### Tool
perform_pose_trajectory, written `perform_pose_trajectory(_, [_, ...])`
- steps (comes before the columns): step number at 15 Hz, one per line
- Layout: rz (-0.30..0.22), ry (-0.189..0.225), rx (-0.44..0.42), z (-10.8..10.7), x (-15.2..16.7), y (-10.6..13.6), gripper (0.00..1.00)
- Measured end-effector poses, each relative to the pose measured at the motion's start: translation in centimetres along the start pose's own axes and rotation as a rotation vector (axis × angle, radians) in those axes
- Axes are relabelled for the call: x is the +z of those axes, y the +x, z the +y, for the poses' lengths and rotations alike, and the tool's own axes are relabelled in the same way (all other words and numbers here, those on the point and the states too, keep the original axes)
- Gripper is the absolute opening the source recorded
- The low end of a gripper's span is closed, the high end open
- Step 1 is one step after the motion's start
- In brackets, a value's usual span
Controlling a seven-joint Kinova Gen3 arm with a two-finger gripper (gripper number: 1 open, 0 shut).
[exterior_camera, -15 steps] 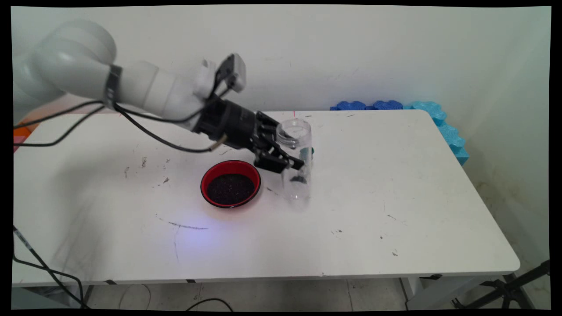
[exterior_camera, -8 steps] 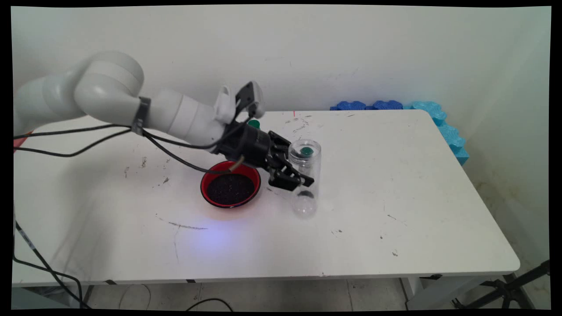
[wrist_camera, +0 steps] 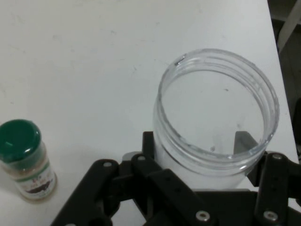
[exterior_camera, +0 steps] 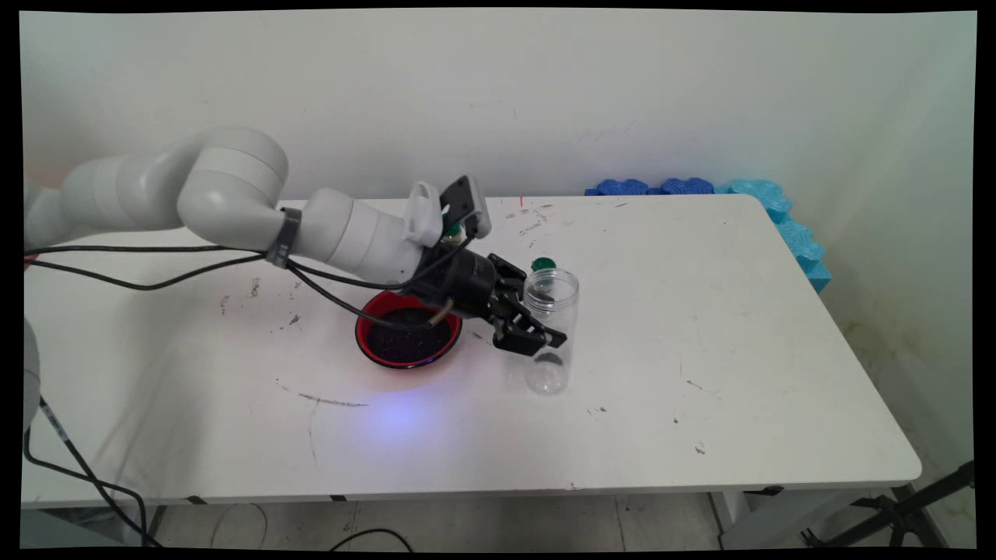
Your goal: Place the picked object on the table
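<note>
My gripper (exterior_camera: 542, 343) is shut on a clear, empty plastic jar (exterior_camera: 552, 311), which stands upright with its open mouth up, just right of the red bowl (exterior_camera: 366, 323). In the hand view the gripper (wrist_camera: 197, 157) clasps the jar (wrist_camera: 214, 162) below its threaded rim, one finger on each side. I cannot tell whether the jar's base touches the table. A small spice bottle with a green cap (exterior_camera: 542, 264) stands just behind the jar, and it appears at the left as the spice bottle (wrist_camera: 24, 162) in the hand view.
The red bowl holds dark grains (exterior_camera: 405, 336) and lies partly under my wrist. Another green-capped bottle (exterior_camera: 450, 231) peeks out behind the hand's camera mount. Blue foam pieces (exterior_camera: 778, 210) line the table's far right corner. Black cables (exterior_camera: 156, 268) hang from the arm.
The arm has carried the jar toward the table's near right and lower, from behind the bowl's right side to beside it. The bowl and the spice bottle have stayed put.
</note>
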State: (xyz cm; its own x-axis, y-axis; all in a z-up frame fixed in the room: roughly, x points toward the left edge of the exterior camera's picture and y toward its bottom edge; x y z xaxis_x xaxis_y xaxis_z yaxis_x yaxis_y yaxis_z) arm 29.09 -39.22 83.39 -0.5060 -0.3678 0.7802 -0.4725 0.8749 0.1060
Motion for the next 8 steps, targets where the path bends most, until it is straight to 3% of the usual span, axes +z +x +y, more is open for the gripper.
perform_pose_trajectory(5, [-0.006,0.006,-0.004,0.1,1.2,-0.5,0.00])
perform_pose_trajectory(6, [-0.004,0.008,-0.003,0.1,1.3,-0.6,1.00])
perform_pose_trajectory(8, [-0.002,0.009,-0.001,0.1,1.5,-0.6,1.00])
